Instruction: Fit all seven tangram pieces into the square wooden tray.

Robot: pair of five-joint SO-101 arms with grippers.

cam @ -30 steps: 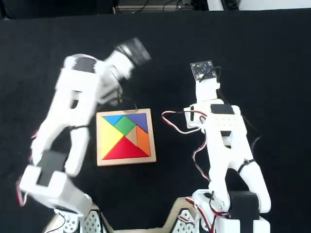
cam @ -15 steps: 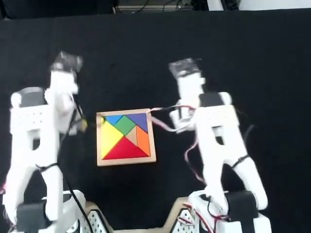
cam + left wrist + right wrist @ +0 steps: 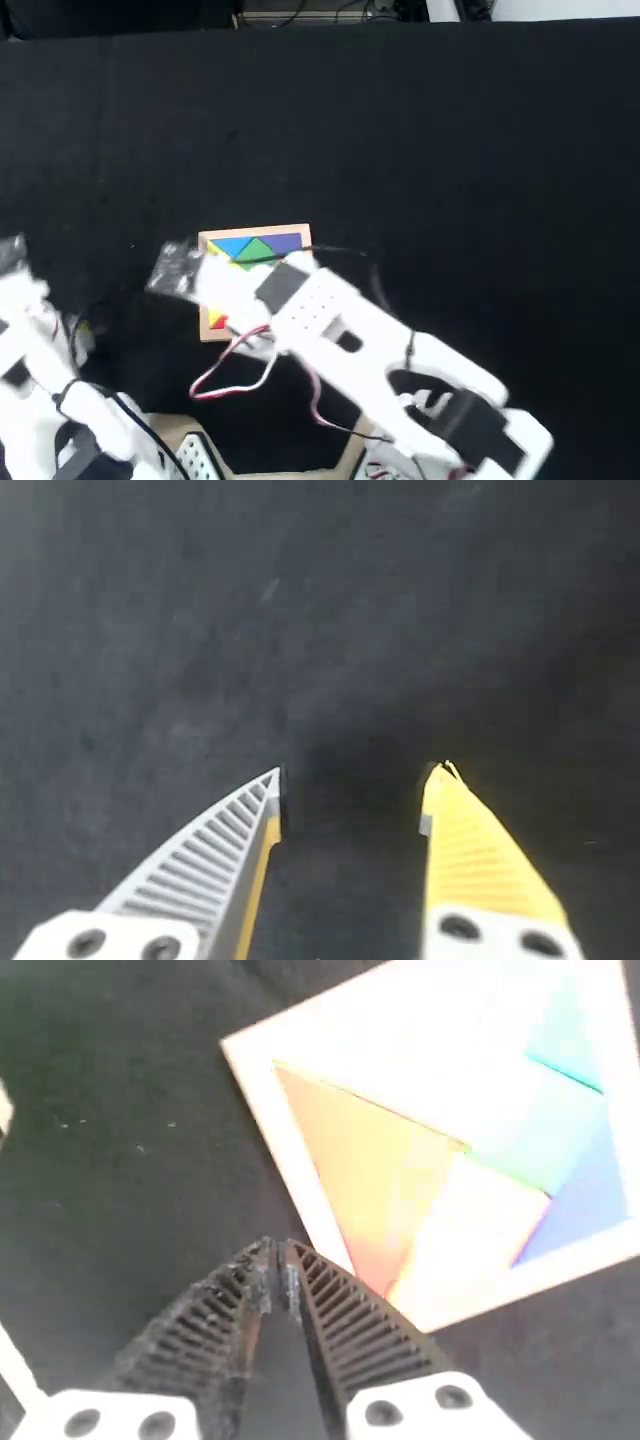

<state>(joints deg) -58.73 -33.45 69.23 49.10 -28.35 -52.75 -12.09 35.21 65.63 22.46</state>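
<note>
Black cloth (image 3: 450,130) below — my right gripper (image 3: 277,1260), closed and empty, has swung to the tray (image 3: 255,231) edge; left gripper (image 3: 355,785), spread, has retreated.

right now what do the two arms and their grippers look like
Both arms are white shells with black motor blocks. The right arm carries red and white cables, the left arm a black cable. The left gripper has one pale grey ribbed finger and one yellow one; the right gripper has two dark ribbed fingers. Both bases are white with screw holes.
</note>
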